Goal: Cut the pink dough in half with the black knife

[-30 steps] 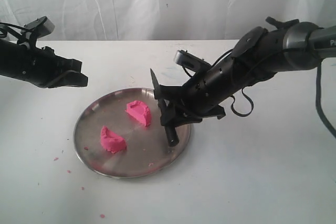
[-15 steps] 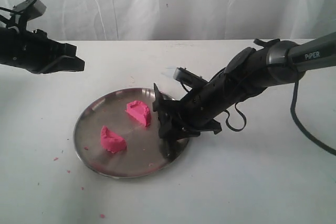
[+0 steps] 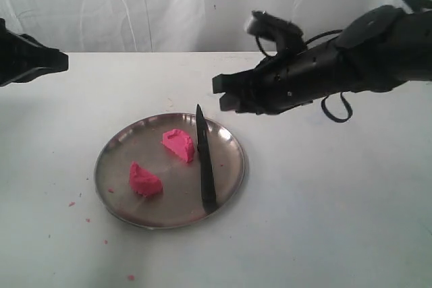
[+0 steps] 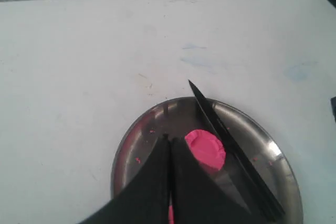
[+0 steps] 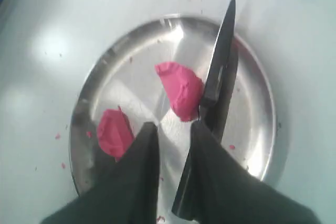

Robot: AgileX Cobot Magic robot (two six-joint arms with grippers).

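The pink dough lies in two half-round lumps on the steel plate (image 3: pixel 115 146), one toward the back (image 3: pixel 179 145) and one at the front left (image 3: pixel 144 180). To their right the black knife (image 3: pixel 204 163) lies flat on the plate, tip pointing away, held by nothing. My right gripper (image 3: pixel 221 94) hovers open and empty above the plate's far right edge. In the right wrist view the right gripper (image 5: pixel 173 126) stands over the dough lumps (image 5: pixel 181 90) and the knife (image 5: pixel 220 77). My left gripper (image 3: pixel 61 62) hangs shut at the far left, away from the plate. The left wrist view shows the left gripper (image 4: pixel 168 141) shut, with one lump of dough (image 4: pixel 206 149) beyond it.
The plate sits mid-table on a white surface with a white curtain behind. Tiny pink crumbs (image 3: pixel 71 204) dot the table at the plate's front left.
My right gripper has let go of the knife and lifted up and back off the plate. The knife now lies flat there. My left arm has drawn further left.
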